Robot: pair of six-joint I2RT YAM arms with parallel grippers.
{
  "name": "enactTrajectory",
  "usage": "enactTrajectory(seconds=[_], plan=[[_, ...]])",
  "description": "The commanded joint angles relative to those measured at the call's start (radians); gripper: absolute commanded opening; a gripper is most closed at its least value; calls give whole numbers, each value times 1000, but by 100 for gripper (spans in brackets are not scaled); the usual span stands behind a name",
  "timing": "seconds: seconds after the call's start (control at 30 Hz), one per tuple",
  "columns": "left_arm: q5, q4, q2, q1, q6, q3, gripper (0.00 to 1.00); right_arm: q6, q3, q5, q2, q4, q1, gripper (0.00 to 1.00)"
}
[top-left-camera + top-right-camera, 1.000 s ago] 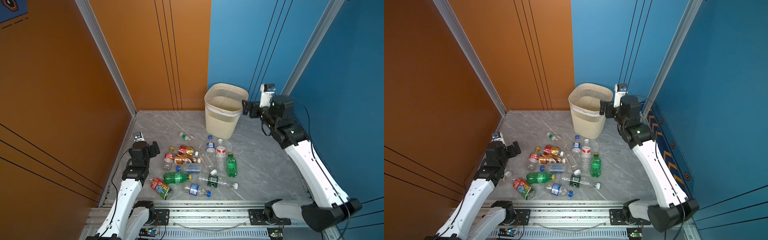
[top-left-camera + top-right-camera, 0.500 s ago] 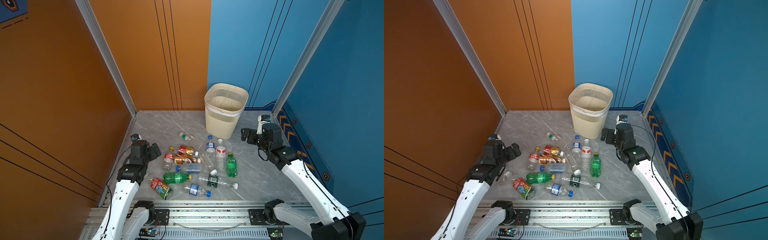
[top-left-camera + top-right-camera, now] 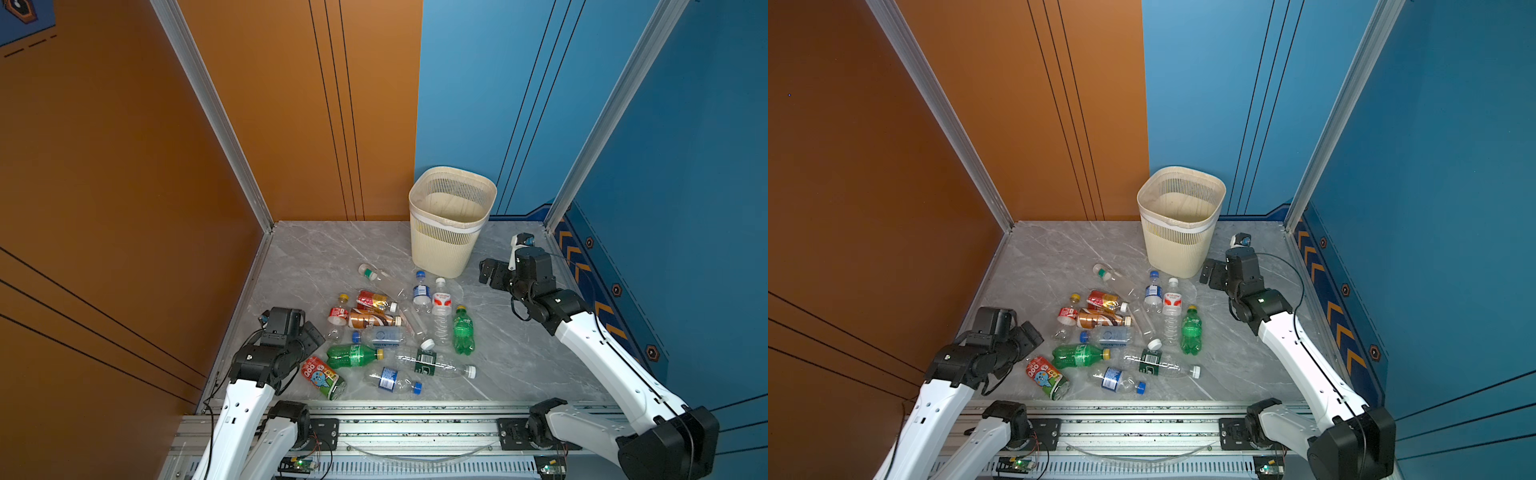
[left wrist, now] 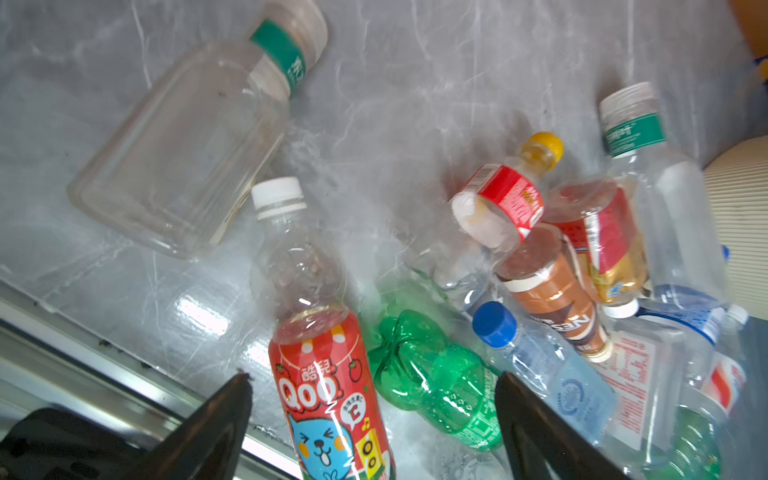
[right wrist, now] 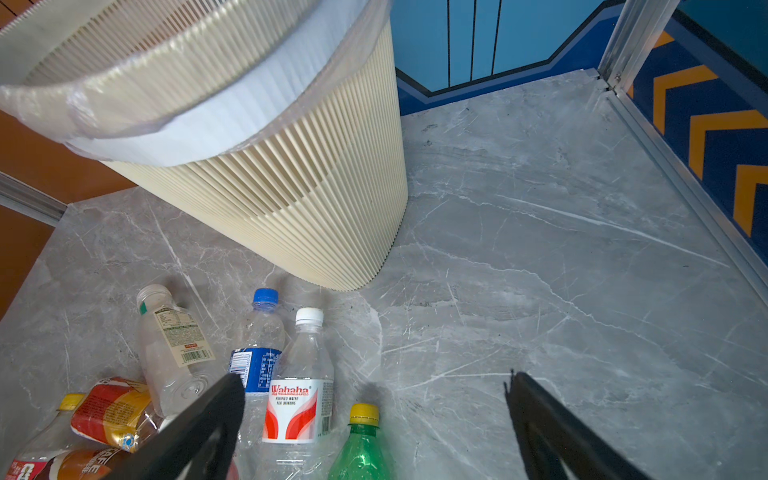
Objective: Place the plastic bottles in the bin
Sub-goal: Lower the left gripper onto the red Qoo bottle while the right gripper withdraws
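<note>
Plastic bottles (image 3: 462,332): all on floor, none visible in far bin (image 3: 442,249); left gripper (image 4: 372,378), right gripper (image 5: 372,375) agape, empty.

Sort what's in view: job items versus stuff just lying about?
Job:
- plastic bottles in a loose pile, e.g. Qoo bottle, Wahaha bottle, green bottle
- cream bin, upright behind the pile

Not the job:
- aluminium rail
- circuit board below it
- chevron strip on the wall
</note>
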Motion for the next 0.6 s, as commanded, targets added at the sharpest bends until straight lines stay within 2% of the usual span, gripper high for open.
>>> enactTrajectory(seconds=[0.0,0.17,0.33,0.57], plan=[[28,-53,-5,-6,-60,-51,92,11,-15,22,-7,25,-7,100],[58,-36,23,-17,-70,-77,91,11,-20,20,-6,25,-12,100],[29,-36,73,-69,-96,-90,91,13,-19,20,-5,25,-18,100],[66,43,68,-89,-155,-199,88,16,-34,21,-12,32,-25,100]])
